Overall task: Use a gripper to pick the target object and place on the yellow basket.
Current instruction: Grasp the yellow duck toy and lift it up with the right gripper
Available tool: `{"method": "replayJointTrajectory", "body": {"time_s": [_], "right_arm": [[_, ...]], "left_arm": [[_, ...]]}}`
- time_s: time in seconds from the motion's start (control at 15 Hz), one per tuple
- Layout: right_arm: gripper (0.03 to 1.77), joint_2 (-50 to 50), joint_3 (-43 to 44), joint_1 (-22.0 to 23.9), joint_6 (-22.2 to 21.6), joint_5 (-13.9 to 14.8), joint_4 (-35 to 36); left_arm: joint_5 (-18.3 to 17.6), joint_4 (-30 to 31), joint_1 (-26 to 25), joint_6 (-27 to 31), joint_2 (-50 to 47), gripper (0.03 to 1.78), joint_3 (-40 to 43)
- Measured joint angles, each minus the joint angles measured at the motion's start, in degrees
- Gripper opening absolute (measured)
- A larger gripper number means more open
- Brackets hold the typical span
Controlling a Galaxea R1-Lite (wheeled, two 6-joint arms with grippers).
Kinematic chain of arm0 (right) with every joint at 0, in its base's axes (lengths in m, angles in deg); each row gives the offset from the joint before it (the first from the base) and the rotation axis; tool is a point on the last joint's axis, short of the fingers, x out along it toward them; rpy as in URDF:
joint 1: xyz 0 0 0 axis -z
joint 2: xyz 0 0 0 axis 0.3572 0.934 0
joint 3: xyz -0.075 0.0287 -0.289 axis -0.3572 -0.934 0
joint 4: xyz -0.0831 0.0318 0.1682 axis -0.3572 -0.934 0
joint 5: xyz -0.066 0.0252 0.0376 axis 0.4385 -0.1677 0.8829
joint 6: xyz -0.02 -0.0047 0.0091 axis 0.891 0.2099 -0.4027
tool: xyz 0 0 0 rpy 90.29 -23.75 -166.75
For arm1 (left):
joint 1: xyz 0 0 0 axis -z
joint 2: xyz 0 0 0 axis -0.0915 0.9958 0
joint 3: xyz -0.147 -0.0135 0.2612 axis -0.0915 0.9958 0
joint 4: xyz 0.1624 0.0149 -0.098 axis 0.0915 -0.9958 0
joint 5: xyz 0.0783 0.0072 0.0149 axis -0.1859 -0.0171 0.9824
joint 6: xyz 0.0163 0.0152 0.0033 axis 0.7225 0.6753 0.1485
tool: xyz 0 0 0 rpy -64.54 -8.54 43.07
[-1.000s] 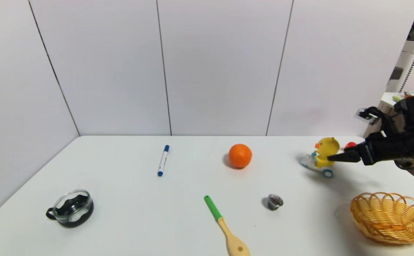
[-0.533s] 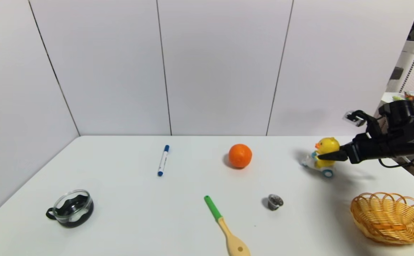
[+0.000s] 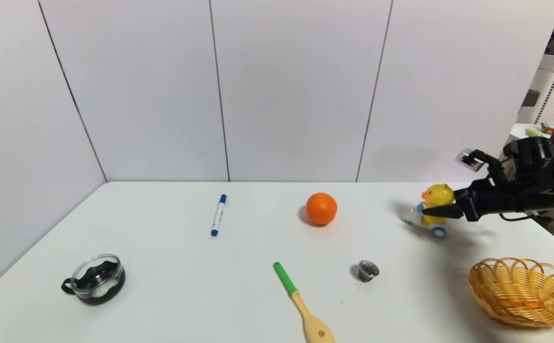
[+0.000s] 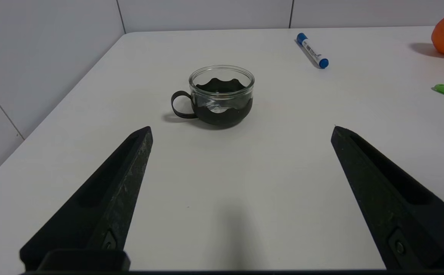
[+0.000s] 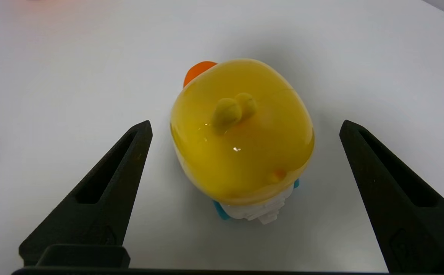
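The yellow duck toy (image 3: 436, 197) on its white tricycle with blue wheels stands on the table at the far right. My right gripper (image 3: 436, 205) is open and reaches in from the right, with one finger on each side of the duck. In the right wrist view the duck (image 5: 241, 133) fills the middle of the gap of the right gripper (image 5: 244, 123), and neither finger touches it. The yellow wicker basket (image 3: 524, 290) sits empty at the near right corner. My left gripper (image 4: 241, 130) is open and empty above the table's left part, out of the head view.
An orange (image 3: 321, 208) lies left of the duck. A blue marker (image 3: 218, 215), a wooden spoon with a green handle (image 3: 300, 300), a small metal cup (image 3: 367, 270) and a glass cup in a black holder (image 3: 96, 278) are spread over the table.
My right gripper has moved left and a little down along the duck, so its fingers now straddle the toy. The small red thing behind the duck is now hidden by the arm.
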Motion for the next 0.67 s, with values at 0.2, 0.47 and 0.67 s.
{"method": "replayJointTrajectory", "body": {"time_s": [0.2, 0.47, 0.67], "right_arm": [[1.7, 0.94, 0.0, -0.04, 0.01, 0.05, 2.07], [1.7, 1.95, 0.04, -0.04, -0.02, 0.02, 3.22], [1.24, 2.15, -0.16, -0.22, 0.01, -0.01, 3.11]], "left_arm": [[0.0, 0.0, -0.02, 0.0, 0.0, 1.69, 0.0], [0.0, 0.0, -0.02, 0.02, 0.0, 1.69, 0.0], [0.0, 0.0, 0.0, 0.0, 0.0, 1.69, 0.0]]}}
